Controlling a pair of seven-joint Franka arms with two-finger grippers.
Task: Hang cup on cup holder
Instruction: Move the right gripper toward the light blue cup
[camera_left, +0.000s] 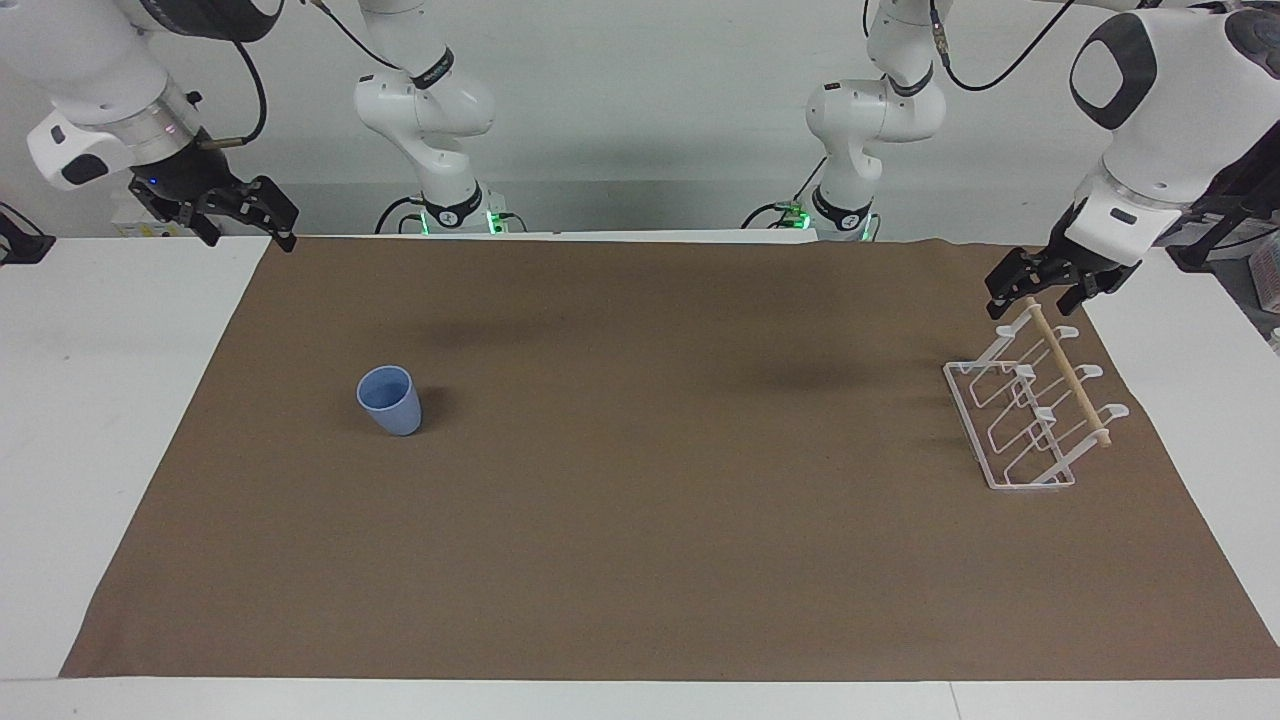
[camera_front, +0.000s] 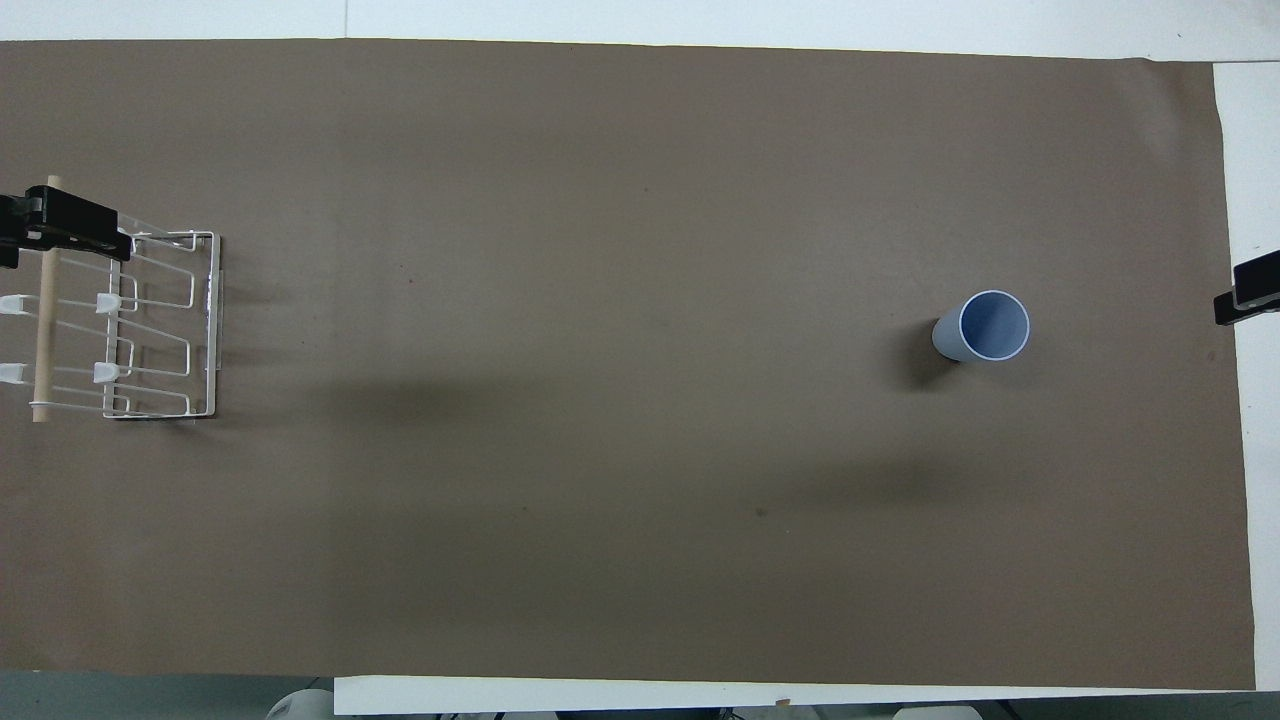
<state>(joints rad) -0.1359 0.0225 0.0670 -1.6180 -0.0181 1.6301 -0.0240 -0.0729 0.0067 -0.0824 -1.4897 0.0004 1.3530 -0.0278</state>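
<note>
The light blue cup (camera_left: 390, 400) stands upright, mouth up, on the brown mat toward the right arm's end of the table; it also shows in the overhead view (camera_front: 985, 327). The white wire cup holder (camera_left: 1010, 440) with its wooden dowel (camera_left: 1070, 380) stands toward the left arm's end; it also shows in the overhead view (camera_front: 160, 330). My left gripper (camera_left: 1040, 298) is open and empty, raised over the holder's dowel, and shows at the overhead view's edge (camera_front: 45, 232). My right gripper (camera_left: 250, 238) is open and empty, raised by the middle part of the mat's short edge, well apart from the cup; one tip shows in the overhead view (camera_front: 1252, 295).
A brown mat (camera_left: 640, 560) covers most of the white table (camera_left: 100, 400). The two arm bases (camera_left: 450, 210) stand along the table's robot edge. Nothing else lies on the mat between cup and holder.
</note>
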